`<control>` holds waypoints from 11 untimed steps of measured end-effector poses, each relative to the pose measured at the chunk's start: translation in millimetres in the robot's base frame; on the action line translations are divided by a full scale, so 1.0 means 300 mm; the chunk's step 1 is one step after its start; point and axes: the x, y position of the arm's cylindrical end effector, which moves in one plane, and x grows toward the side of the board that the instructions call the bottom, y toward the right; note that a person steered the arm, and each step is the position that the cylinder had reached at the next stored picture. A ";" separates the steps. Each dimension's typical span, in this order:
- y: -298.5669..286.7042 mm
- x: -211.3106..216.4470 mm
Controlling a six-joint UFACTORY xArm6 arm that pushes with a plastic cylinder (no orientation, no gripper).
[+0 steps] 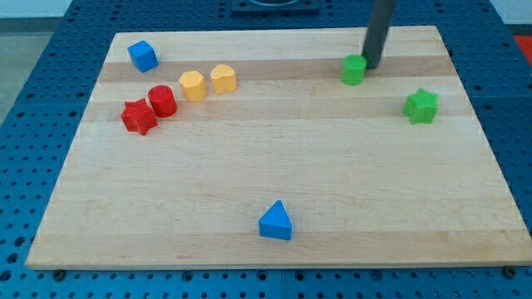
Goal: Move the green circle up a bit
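Note:
The green circle [353, 70] is a small green cylinder near the view's top, right of centre, on the wooden board [274, 166]. My tip [371, 66] is the lower end of the dark rod; it stands right beside the cylinder's right side, touching it or nearly so. The rod rises to the view's top edge. A green star [421, 105] lies lower and to the right of the cylinder, well apart from it.
A blue cube [142, 56] sits at the upper left. Two yellow blocks [192, 85] [223, 78], a red cylinder [161, 100] and a red star [138, 116] cluster at the left. A blue triangle [275, 221] lies near the bottom. The board's top edge is just above the cylinder.

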 end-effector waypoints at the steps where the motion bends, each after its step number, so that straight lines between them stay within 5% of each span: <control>1: -0.172 0.100; 2: -0.289 0.189; 3: -0.152 0.197; 5: -0.206 0.477; 6: -0.252 0.477; 8: -0.386 0.126; 9: -0.412 0.120; 10: -0.360 0.271; 11: -0.118 0.347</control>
